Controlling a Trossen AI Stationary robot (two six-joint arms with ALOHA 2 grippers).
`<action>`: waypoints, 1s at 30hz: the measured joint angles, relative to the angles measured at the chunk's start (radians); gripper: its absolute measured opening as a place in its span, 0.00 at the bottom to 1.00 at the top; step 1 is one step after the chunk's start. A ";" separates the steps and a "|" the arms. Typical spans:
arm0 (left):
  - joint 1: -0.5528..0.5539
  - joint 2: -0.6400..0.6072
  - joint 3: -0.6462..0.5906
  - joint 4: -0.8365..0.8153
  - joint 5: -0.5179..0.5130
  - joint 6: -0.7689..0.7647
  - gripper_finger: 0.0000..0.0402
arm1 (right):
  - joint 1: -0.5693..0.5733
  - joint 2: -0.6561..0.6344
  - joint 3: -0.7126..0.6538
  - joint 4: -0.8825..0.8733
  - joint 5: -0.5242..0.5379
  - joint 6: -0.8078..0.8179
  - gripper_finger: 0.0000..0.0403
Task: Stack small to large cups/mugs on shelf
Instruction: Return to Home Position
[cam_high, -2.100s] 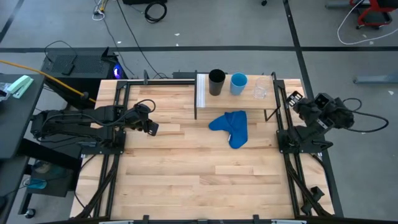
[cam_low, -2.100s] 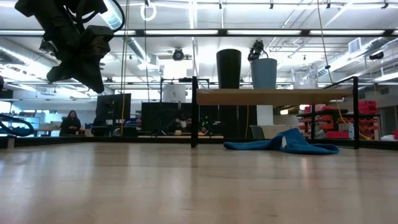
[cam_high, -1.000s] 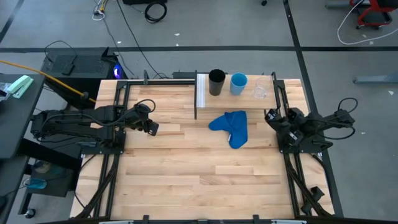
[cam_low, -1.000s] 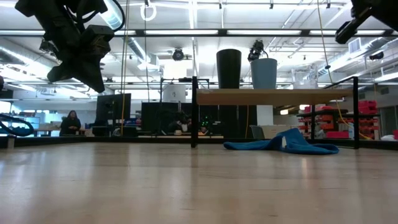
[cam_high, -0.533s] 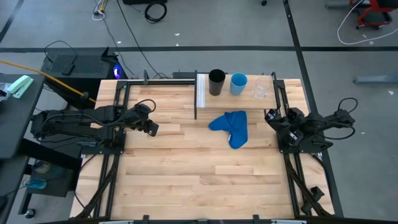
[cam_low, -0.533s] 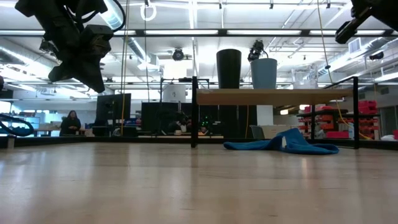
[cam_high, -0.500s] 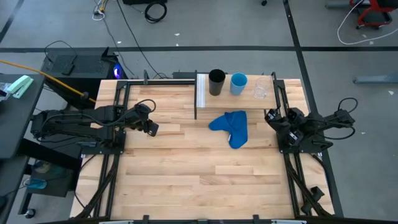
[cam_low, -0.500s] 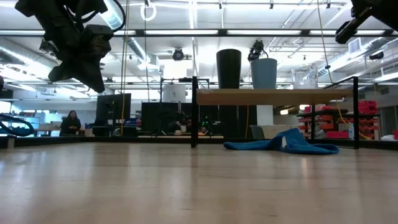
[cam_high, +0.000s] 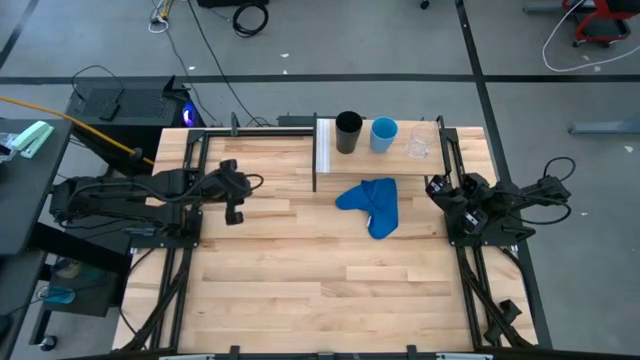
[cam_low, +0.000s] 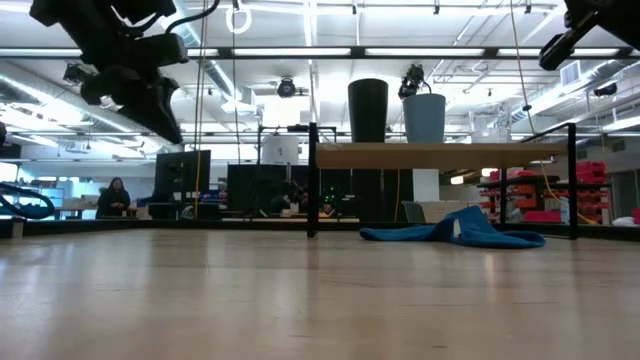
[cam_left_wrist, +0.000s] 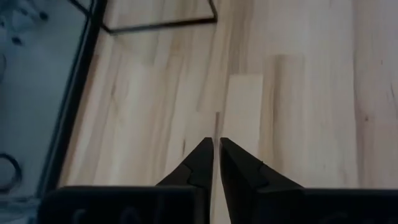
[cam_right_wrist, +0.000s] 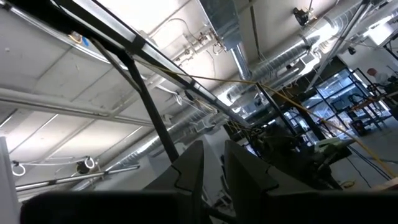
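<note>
Though set side by side rather than nested, lines up tumbler (cam_high: 348, 132), blue cup (cam_high: 383, 134) and glass (cam_high: 418, 147) along the shelf (cam_high: 400, 162), probably one placement each. Holds left gripper (cam_high: 233, 212) above bare desk (cam_high: 300, 280), fingers nearly closed on nothing. Holds right gripper (cam_high: 437, 188) at the desk's right edge, likewise narrow and empty. Leaves a cloth (cam_high: 372, 205) crumpled before the shelf, apart from both arms.

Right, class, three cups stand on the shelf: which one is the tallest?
The black cup, at one end of the row on the shelf. Seen level, its rim stands above the blue cup beside it; the clear glass at the other end looks smallest.
</note>
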 joint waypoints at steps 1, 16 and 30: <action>0.000 0.000 0.000 0.013 0.001 0.016 0.10 | 0.000 0.000 0.000 0.000 0.000 0.001 0.18; 0.041 -0.012 0.002 1.063 -0.053 -0.350 0.09 | 0.000 0.000 0.000 0.000 0.000 0.003 0.18; 0.089 -0.293 0.329 0.337 -0.054 -0.294 0.11 | 0.000 0.000 0.000 0.001 0.000 0.012 0.18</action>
